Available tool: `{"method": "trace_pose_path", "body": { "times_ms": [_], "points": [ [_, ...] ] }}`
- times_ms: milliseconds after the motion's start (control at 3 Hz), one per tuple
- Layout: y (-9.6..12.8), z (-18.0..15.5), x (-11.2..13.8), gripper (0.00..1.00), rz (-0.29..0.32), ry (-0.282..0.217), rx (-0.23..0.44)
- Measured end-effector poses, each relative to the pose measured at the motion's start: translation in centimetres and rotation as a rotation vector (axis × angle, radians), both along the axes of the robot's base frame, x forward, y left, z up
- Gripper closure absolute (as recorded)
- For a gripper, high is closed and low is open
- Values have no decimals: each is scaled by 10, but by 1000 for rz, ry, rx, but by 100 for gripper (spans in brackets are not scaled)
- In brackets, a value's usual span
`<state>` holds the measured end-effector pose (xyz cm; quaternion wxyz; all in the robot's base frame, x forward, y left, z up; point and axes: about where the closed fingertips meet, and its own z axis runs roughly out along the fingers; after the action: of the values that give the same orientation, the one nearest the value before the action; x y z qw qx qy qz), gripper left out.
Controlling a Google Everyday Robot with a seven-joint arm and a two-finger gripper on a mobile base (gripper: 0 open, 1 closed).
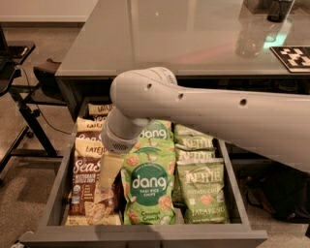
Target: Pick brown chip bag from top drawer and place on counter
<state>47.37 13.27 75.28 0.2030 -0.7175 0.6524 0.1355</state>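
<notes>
The top drawer (pixel 145 237) stands open below the counter (pixel 169 38). Several brown chip bags lie stacked in its left column; the front one (pixel 85 186) shows Sea Salt lettering. My gripper (pixel 109 170) hangs from the white arm (pixel 218 111) just above the right edge of that front brown bag, beside the bright green dang bag (pixel 147 184). The arm hides the middle of the drawer's back part.
Pale green Kettle jalapeno bags (pixel 203 191) fill the right column. A black stand (pixel 19 82) is on the floor at the left. A black-and-white marker tag (pixel 295 57) and a dark cup (pixel 278 9) sit at the counter's far right.
</notes>
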Motion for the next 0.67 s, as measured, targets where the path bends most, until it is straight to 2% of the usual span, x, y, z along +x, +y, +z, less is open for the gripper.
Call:
{"method": "trace_pose_path", "body": {
  "times_ms": [333, 667],
  "points": [
    [30, -8, -9, 0, 34, 29, -31],
    [51, -25, -10, 0, 37, 57, -72]
  ]
}}
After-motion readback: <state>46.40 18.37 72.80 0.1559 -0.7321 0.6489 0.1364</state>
